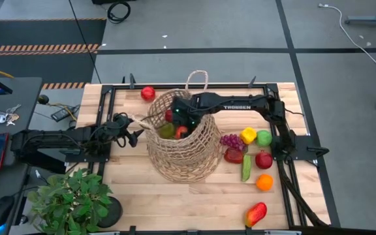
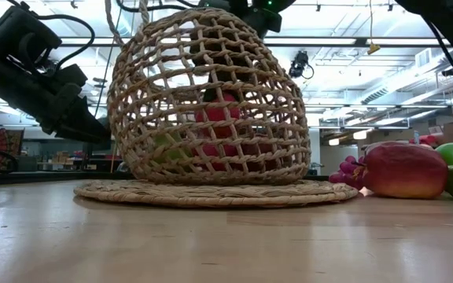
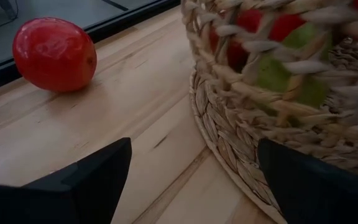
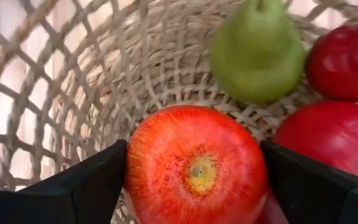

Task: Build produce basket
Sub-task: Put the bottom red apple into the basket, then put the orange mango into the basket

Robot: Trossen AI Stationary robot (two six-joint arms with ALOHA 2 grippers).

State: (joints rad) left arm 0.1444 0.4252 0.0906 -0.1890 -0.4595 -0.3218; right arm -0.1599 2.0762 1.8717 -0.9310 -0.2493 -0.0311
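So the right gripper [image 1: 183, 121] is parked inside the mouth of the big tan open-weave wicker basket [image 1: 198, 160], which sits mid-table. Its fingers are spread wide either side of a red-orange apple [image 4: 196, 167] held up above the other fruit; they touch it on both sides, so it reads as gripped rather than released. A green pear [image 4: 257, 53] and two darker red fruits [image 4: 347, 59] are packed below that apple, presumably so the load settles low.

The left gripper [image 1: 136, 135] is held just beside the basket's wall, jaws apart and holding nothing, probably to steady the basket.

Plenty of produce is left outside: a red tomato-like ball [image 1: 148, 93] near the far edge, and on the right side purple grapes [image 1: 230, 140], a yellow pepper [image 1: 248, 135], a green apple [image 1: 264, 137], an orange [image 1: 264, 182] and a red-yellow mango [image 1: 256, 213].

A pale wooden plank tabletop [image 1: 142, 196] in a black frame is used, with a leafy potted plant [image 1: 70, 196] at one corner. A ceiling with strip lights is seen behind.
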